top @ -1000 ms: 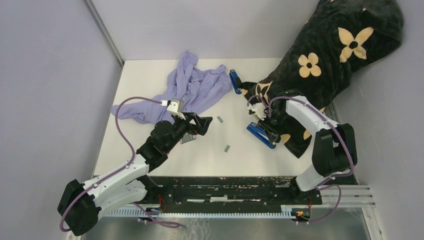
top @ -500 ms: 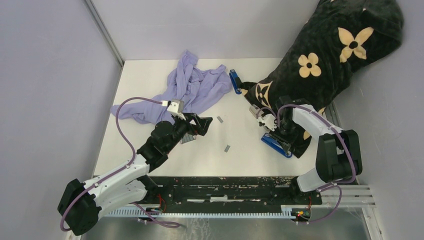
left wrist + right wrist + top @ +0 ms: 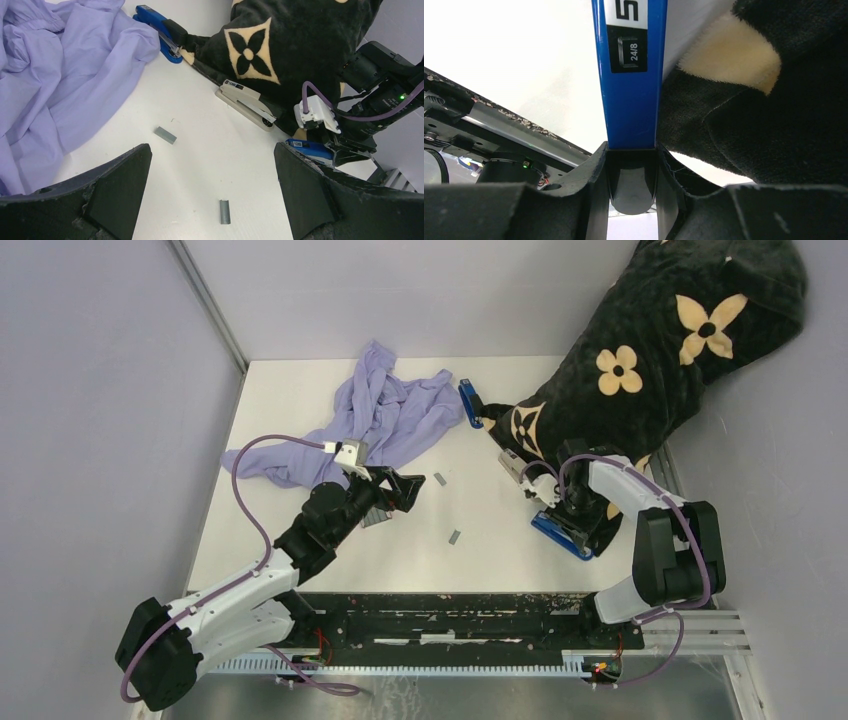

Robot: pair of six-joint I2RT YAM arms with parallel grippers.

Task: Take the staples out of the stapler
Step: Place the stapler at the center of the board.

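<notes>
My right gripper point(image 3: 631, 152) is shut on the black rear end of a blue stapler point(image 3: 631, 75), which lies low over the table's right side point(image 3: 558, 534) against the black blanket. One short grey strip of staples point(image 3: 440, 479) lies mid-table and another point(image 3: 454, 536) lies nearer the arms. Both strips show in the left wrist view, the far one point(image 3: 165, 135) and the near one point(image 3: 224, 211). My left gripper point(image 3: 400, 490) hovers wide open left of them with nothing between its fingers point(image 3: 120, 185).
A white-grey stapler point(image 3: 515, 468) lies by the blanket's edge and a second blue stapler point(image 3: 468, 403) lies farther back. A crumpled purple cloth point(image 3: 380, 420) covers the back left. The black flowered blanket point(image 3: 650, 350) fills the right. A grey ribbed piece point(image 3: 373, 519) lies under my left wrist.
My right gripper has carried the blue stapler to the right and nearer the arms, up to the blanket's edge. The left arm and both strips have not moved.
</notes>
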